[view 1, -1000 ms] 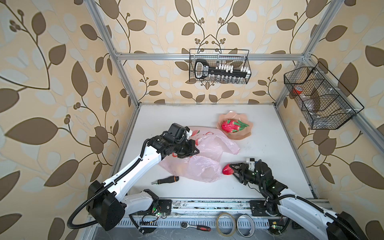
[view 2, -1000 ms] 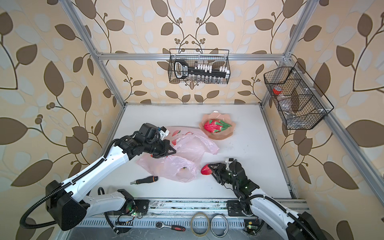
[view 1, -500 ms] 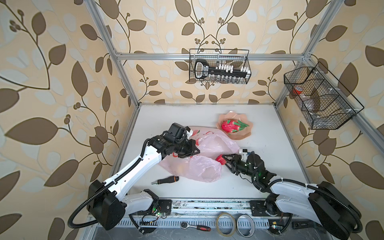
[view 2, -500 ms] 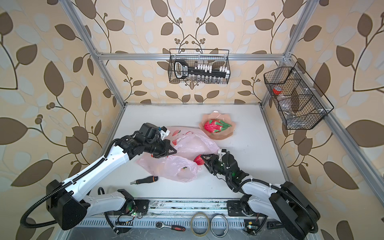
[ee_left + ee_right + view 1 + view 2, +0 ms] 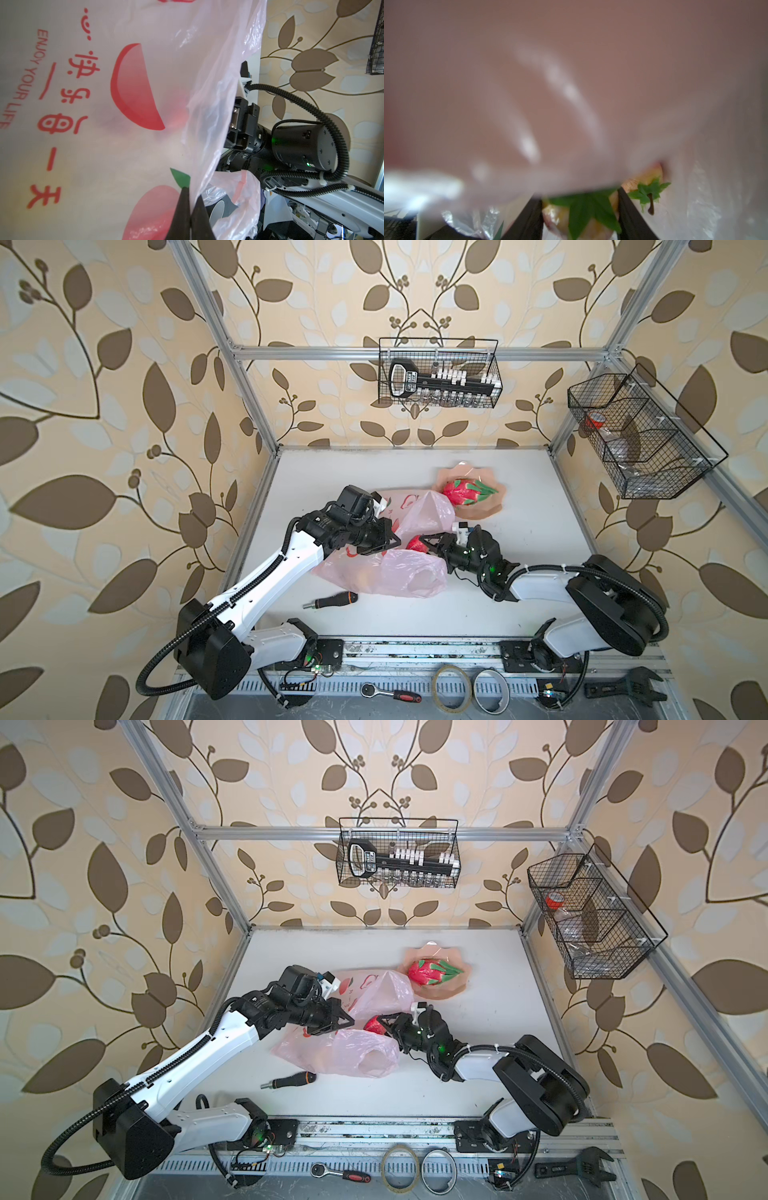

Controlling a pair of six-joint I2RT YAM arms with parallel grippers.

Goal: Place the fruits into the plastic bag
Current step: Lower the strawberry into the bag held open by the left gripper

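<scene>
Left gripper [image 5: 390, 540] – fingers pressed together, pinching the plastic bag [image 5: 386, 578] by its film edge. The bag lies crumpled mid-table. Right gripper [image 5: 424, 544] fingers clamp a red fruit [image 5: 415, 544] with green leaves at the bag's mouth – the right wrist view is mostly blurred pink film. Dragon fruit [image 5: 461, 491] sits on the plate [image 5: 488, 508] just behind the bag. Screwdriver [image 5: 332, 599] lies near the bag's front edge.

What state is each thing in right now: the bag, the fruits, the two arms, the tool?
plastic bag: on the table, one edge lifted.
left gripper: jaws shut on the bag's edge.
right gripper: jaws shut on red fruit.
red fruit: held at the bag's mouth.
dragon fruit: lying on the plate.
screwdriver: lying loose on the table.
</scene>
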